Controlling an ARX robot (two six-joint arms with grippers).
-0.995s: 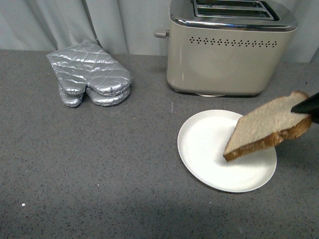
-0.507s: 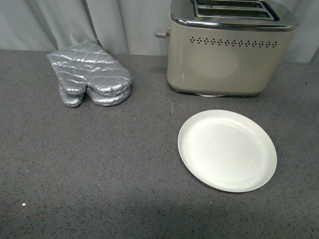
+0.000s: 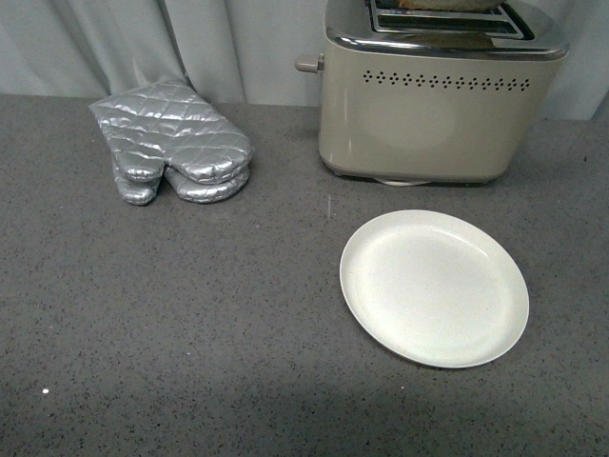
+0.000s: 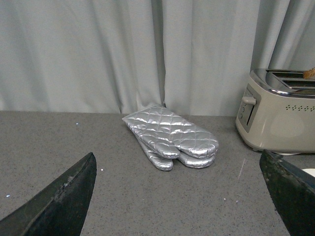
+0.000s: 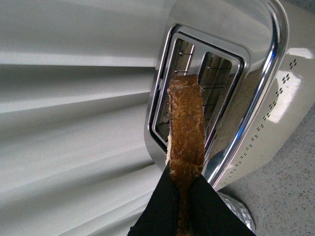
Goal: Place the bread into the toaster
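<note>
Your left jaws stand wide apart with nothing between them, low over the bench (image 4: 147, 196). That arm looks level along the bench, and the mitt (image 4: 170, 135) lies straight ahead of the jaws, well apart from them. Further right, the toaster (image 3: 419, 124) stands behind the bare plate (image 3: 433, 286). Your right jaws are clamped on the bread (image 5: 186, 123), pinching one end so the slice juts edge-on past the tips. The two slots (image 5: 216, 78) open just beyond the tips, and the slice runs along their length. You cannot tell from here whether it hangs over a slot or over the bar between them, nor whether its far edge has gone in. The right wrist is tilted slightly down at the chrome top. Treat the slice as light, soft and crumbly: it will likely bend, or tear if squeezed hard or scraped on a slot rim. Hold it lightly by the crust end, and square it to one slot before you let go
</note>
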